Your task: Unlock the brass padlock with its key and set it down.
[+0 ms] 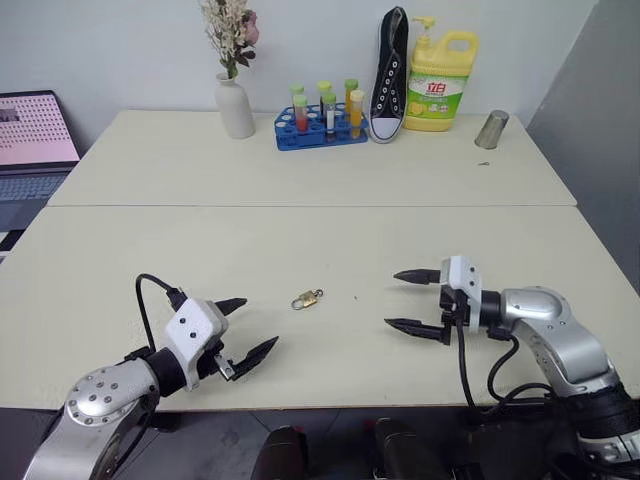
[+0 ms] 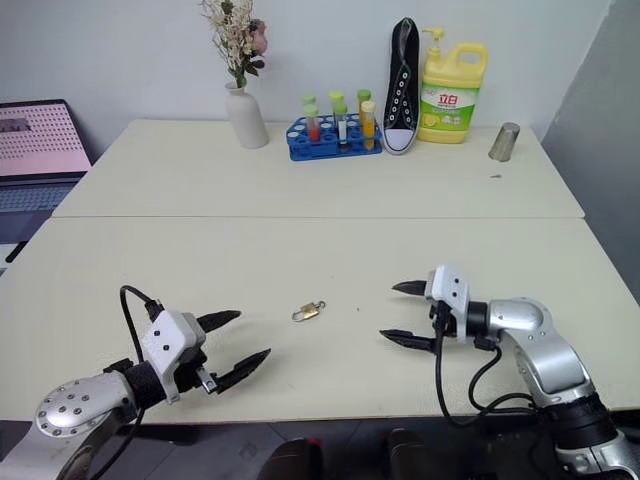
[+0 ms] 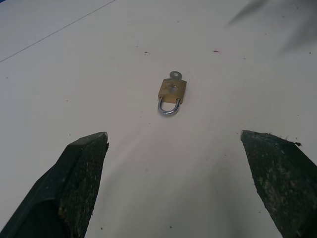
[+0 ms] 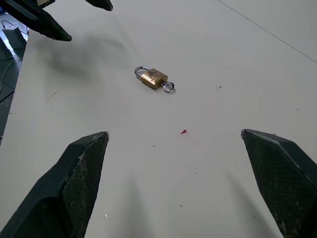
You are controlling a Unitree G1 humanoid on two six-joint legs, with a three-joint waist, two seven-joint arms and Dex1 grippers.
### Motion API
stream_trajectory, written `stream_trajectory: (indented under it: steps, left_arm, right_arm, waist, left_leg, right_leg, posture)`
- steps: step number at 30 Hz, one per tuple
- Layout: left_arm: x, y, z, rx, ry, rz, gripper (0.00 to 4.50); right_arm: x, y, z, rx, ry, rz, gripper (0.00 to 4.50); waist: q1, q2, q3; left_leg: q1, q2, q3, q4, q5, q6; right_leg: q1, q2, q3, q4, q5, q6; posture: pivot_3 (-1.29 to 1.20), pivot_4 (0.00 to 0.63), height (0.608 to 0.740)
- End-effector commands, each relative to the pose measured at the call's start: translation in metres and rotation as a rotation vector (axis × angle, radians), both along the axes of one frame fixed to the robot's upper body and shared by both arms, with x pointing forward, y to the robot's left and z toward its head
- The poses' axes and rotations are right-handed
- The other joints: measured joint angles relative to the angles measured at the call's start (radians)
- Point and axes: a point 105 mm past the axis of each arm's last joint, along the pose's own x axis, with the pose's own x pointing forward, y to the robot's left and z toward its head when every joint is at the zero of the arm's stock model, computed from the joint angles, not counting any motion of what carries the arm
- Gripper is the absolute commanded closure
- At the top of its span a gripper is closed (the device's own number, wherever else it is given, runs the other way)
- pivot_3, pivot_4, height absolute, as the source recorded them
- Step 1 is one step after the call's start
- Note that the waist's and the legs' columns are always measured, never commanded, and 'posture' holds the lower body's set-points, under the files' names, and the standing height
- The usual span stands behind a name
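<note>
1. The left gripper [image 1: 250, 327] hangs just over the counter [image 1: 300, 230] with its jaws spread wide, holding and touching nothing.
2. The right gripper [image 1: 411, 300] faces it, jaws equally wide apart and empty.
3. The brass padlock [image 1: 304, 299] lies flat on the counter between the two grippers, apart from both, its shackle closed and turned toward the left gripper.
4. The key [image 4: 168, 87] sticks out of the padlock's base, its ring head toward the right gripper.
5. Far beyond both grippers, a blue rack [image 1: 312, 130] holds capped tubes [image 1: 301, 112] of coloured liquid, and a white vase [image 1: 235, 107] holds dried flowers [image 1: 228, 30].
</note>
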Motion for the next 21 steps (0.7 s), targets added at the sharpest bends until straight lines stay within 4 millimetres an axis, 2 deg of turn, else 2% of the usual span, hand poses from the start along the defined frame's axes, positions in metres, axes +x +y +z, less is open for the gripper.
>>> stream_trajectory:
  steps: [1, 10, 14, 17, 21]
  left_arm:
    - [0.002, -0.007, 0.009, -0.014, -0.047, -0.029, 0.00]
    - [0.013, -0.003, 0.012, -0.014, -0.079, -0.006, 0.00]
    - [0.011, -0.008, 0.022, -0.098, -0.108, -0.070, 0.00]
    - [0.011, -0.007, 0.020, -0.091, -0.112, -0.076, 0.00]
    - [0.017, 0.001, 0.004, -0.017, -0.080, -0.032, 0.00]
  right_arm:
    - [0.001, 0.002, 0.009, 0.025, -0.028, 0.009, 0.02]
    - [-0.004, 0.007, 0.015, 0.055, 0.009, 0.011, 0.02]
    - [-0.008, 0.012, 0.022, 0.041, -0.016, 0.051, 0.02]
    - [-0.009, 0.013, 0.022, 0.033, -0.019, 0.060, 0.02]
    - [-0.018, 0.011, 0.019, 0.038, 0.055, 0.084, 0.02]
  waist:
    - [0.000, 0.000, 0.000]
    - [0.001, 0.000, 0.000]
    - [0.001, 0.000, 0.000]
    - [0.001, 0.000, 0.000]
    - [0.001, 0.000, 0.000]
  left_leg:
    - [0.000, 0.000, 0.000, 0.000, 0.000, 0.000]
    - [0.000, 0.000, 0.000, 0.000, 0.000, 0.000]
    - [0.000, 0.000, 0.000, 0.000, 0.000, 0.000]
    - [0.000, 0.000, 0.000, 0.000, 0.000, 0.000]
    - [0.000, 0.000, 0.000, 0.000, 0.000, 0.000]
  right_leg:
    - [0.000, 0.000, 0.000, 0.000, 0.000, 0.000]
    - [0.000, 0.000, 0.000, 0.000, 0.000, 0.000]
    - [0.000, 0.000, 0.000, 0.000, 0.000, 0.000]
    - [0.000, 0.000, 0.000, 0.000, 0.000, 0.000]
    - [0.000, 0.000, 0.000, 0.000, 0.000, 0.000]
  posture:
    - [0.00, 0.150, 0.740]
    - [0.00, 0.150, 0.740]
    - [0.00, 0.150, 0.740]
    - [0.00, 0.150, 0.740]
    - [0.00, 0.150, 0.740]
